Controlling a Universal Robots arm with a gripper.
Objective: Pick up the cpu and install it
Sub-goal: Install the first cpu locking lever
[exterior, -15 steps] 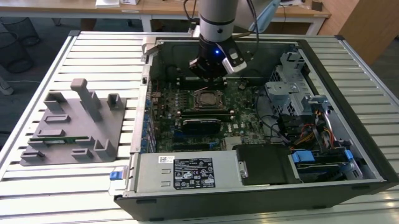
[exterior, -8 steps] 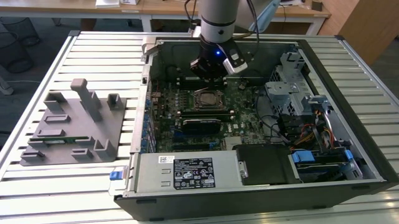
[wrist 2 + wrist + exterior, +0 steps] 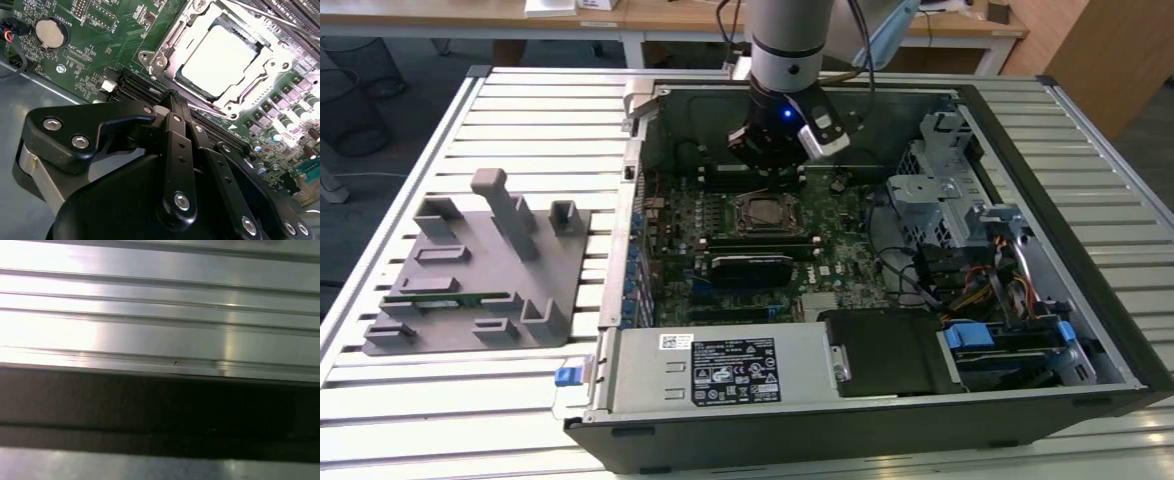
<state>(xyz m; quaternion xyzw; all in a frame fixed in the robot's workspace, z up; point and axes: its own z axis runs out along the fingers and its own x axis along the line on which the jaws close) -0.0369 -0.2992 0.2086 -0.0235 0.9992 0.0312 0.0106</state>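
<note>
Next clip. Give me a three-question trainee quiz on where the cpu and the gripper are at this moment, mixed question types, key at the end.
1. True or false: the cpu lies in the socket frame on the motherboard.
2. Multiple choice: in the exterior view, the gripper is
A. over the grey fixture plate on the exterior view's left
B. inside the open computer case, just beyond the socket
C. over the power supply
3. Fill in: in the second wrist view, the round silver part near the motherboard's corner is a coin ____.

Key: 1 true; 2 B; 3 battery.
</note>
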